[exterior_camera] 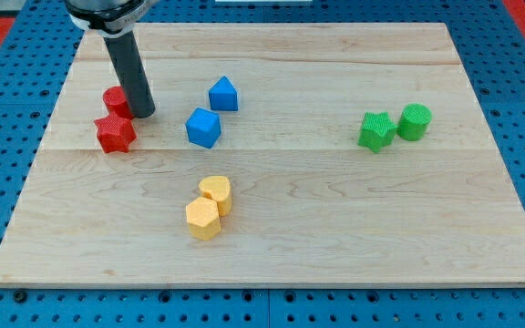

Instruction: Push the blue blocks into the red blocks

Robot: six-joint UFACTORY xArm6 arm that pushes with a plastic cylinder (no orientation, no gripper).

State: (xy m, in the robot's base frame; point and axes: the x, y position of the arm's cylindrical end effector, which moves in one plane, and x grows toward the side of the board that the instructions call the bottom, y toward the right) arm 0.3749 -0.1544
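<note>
Eight smooth plastic blocks sit on the pale wooden board [335, 237]. Upper left: a red star [115, 133] and a red cylinder [115, 99], my tip [143, 113] just right of them. Centre-left: a blue cube [202, 127] and a blue wedge-like block [223, 94]. Two yellow [209, 208] below, two green [394, 126] right. No fingers: a bare rod.
</note>
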